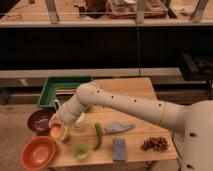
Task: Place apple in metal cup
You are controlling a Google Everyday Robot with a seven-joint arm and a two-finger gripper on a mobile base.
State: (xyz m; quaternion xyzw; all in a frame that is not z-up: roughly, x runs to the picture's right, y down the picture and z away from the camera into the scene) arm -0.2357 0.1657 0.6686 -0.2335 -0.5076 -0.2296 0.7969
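The white arm [125, 107] reaches from the right across the wooden surface [135, 90] to its left edge, where the hand [59, 125] hangs well above the front-left part. The apple [55, 131] sits right at the hand's tip, an orange-yellow ball with a paler patch; being round, it shows no long axis or pointing direction. It seems to be gripped between the fingers, though the wrist hides them and how far apart they stand cannot be told. The metal cup [66, 136] is probably the dull shape just right of the apple, but well below it, half masked by the hand.

A pale cream cup [79, 121] stands just behind, close under the forearm. To the left, a dark maroon bowl [40, 121] sits at the left edge, and an orange bowl [37, 152] lies at the front-left corner, both close to the apple. A light green cup [81, 151] stands near the front edge. A green chilli [98, 136] lies with its length running front to back, near the middle. Beside it are a grey cloth [119, 127], a blue-grey sponge [119, 149] at the front edge, and grapes [154, 144] toward the front-right. A green tray [62, 90] occupies the back-left corner.
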